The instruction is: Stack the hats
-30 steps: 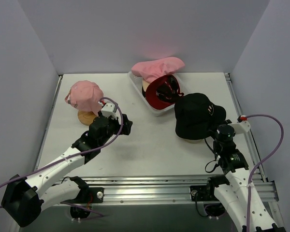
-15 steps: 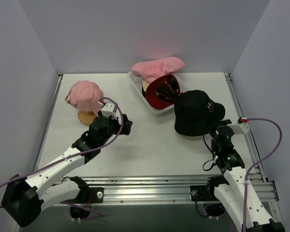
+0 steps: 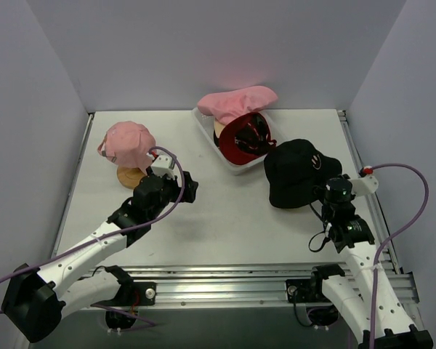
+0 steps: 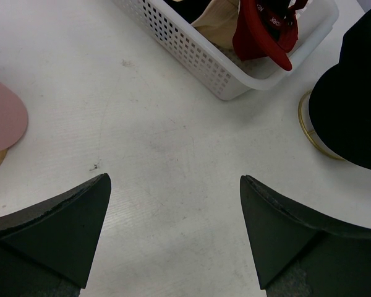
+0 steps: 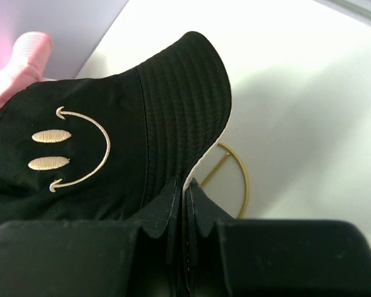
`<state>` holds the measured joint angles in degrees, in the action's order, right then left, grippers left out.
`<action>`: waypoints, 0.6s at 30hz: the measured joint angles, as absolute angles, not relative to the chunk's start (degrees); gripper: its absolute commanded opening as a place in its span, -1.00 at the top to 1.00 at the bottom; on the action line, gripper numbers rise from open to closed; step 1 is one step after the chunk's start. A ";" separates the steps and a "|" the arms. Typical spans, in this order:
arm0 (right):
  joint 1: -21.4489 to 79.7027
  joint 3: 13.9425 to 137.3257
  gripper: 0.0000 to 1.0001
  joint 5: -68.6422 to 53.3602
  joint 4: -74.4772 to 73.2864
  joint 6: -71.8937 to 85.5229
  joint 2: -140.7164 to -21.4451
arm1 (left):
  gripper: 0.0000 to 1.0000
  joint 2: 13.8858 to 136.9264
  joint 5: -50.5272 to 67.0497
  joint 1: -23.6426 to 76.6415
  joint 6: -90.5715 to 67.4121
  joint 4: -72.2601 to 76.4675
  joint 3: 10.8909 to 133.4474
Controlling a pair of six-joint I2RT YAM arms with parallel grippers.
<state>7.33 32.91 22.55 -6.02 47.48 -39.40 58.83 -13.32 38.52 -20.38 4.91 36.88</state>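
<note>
My right gripper (image 5: pixel 187 185) is shut on the brim of the black bucket hat (image 5: pixel 99 142), which has a smiley face on it. In the top view the black hat (image 3: pixel 298 171) sits at the right with my right gripper (image 3: pixel 327 190) at its near right edge. A pink cap (image 3: pixel 127 143) rests on a wooden stand (image 3: pixel 131 177) at the left. A pink bucket hat (image 3: pixel 236 102), a red cap (image 3: pixel 245 137) and a tan hat (image 3: pixel 220 129) lie in the white basket (image 3: pixel 231 161). My left gripper (image 3: pixel 191 187) is open and empty over the table (image 4: pixel 173 185).
A gold ring base (image 5: pixel 238 179) shows under the black hat's lifted brim, and it also shows in the left wrist view (image 4: pixel 309 130). The basket's mesh wall (image 4: pixel 191 55) is ahead of my left gripper. Grey walls close in the table on three sides.
My right gripper has moved slightly up and away with the black hat's brim, and the hat is still in about the same place. The left arm has not moved.
</note>
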 measured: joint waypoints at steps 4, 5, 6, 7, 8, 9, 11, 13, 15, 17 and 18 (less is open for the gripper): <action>6.76 35.31 1.00 23.14 -9.23 46.26 -39.99 | -0.88 58.74 -13.32 38.52 -20.34 4.89 36.88; 6.63 35.55 1.00 23.27 -9.69 46.19 -39.90 | -0.88 58.74 -13.32 38.52 -20.32 4.91 36.88; 6.44 35.57 1.00 23.31 -10.22 46.19 -39.59 | -0.88 58.74 -13.32 38.52 -20.32 4.89 36.88; 6.33 35.55 1.00 23.42 -10.79 46.22 -39.38 | -0.88 58.74 -13.32 38.52 -20.32 4.89 36.88; 6.28 35.40 1.00 23.62 -11.22 46.24 -38.92 | -0.88 58.74 -13.32 38.52 -20.32 4.89 36.88; 6.22 34.85 1.00 23.70 -11.18 46.30 -38.28 | -0.88 58.74 -13.32 38.52 -20.32 4.89 36.88; 6.02 33.19 1.00 24.01 -11.33 46.48 -37.23 | -0.88 58.74 -13.32 38.52 -20.32 4.89 36.88; 5.98 30.68 1.00 24.01 -10.76 47.03 -36.21 | -0.88 58.74 -13.32 38.52 -20.32 4.89 36.88; 5.98 28.14 1.00 23.70 -9.78 47.94 -36.34 | -0.88 58.74 -13.32 38.52 -20.32 4.89 36.88; 5.98 25.76 1.00 22.98 -8.69 48.84 -37.23 | -0.88 58.74 -13.37 38.52 -20.32 4.89 36.88; 5.98 24.82 1.00 22.70 -7.88 49.25 -38.04 | -0.88 58.74 -13.41 38.52 -20.32 4.89 36.88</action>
<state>5.98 24.82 22.70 -7.88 49.25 -38.04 58.74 -13.41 38.52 -20.32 4.89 36.88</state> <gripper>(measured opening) 0.009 0.941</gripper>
